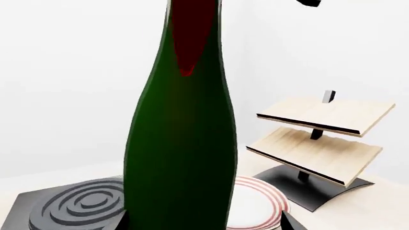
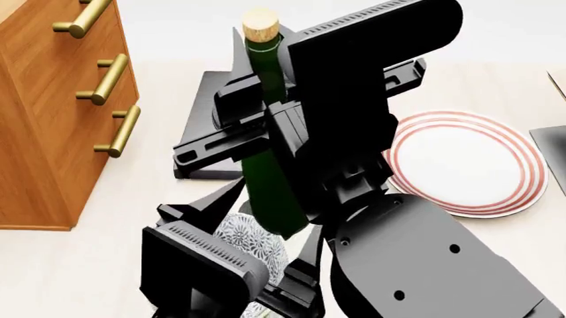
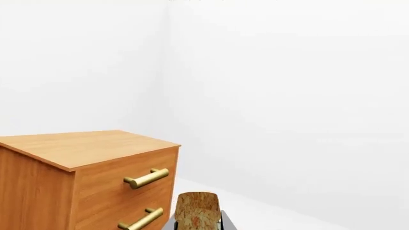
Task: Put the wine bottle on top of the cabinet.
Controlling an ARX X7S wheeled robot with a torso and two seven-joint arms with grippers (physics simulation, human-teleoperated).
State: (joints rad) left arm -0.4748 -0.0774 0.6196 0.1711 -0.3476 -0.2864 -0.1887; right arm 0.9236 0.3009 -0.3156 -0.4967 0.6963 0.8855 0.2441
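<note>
A red-ringed white plate [image 2: 468, 162] lies on the pale table [image 2: 79, 265] to the right of the bottle; a black square mat with raised rings [image 1: 76, 203] sits behind and to the left, near the foot of the cabinet [image 2: 49, 126]; a pale wooden rack [image 1: 319, 139] with two slanted shelves stands well apart beyond the plate; a patterned bowl [image 2: 243, 238] shows low down, just by the bottle's base.

The wine bottle [image 2: 270, 165] stands nearly upright, long axis vertical, cork [image 2: 260, 23] at the top; it is in front of the cabinet's drawer handles, not on the cabinet; its top surface is in sight in the right wrist view [image 3: 83, 146].

The right gripper [image 2: 265, 126] is clamped on the bottle's upper body, black arm parts hiding much of the glass; the left gripper [image 2: 208, 212] sits low beside the base, and whether its jaws are apart or together I cannot tell.
</note>
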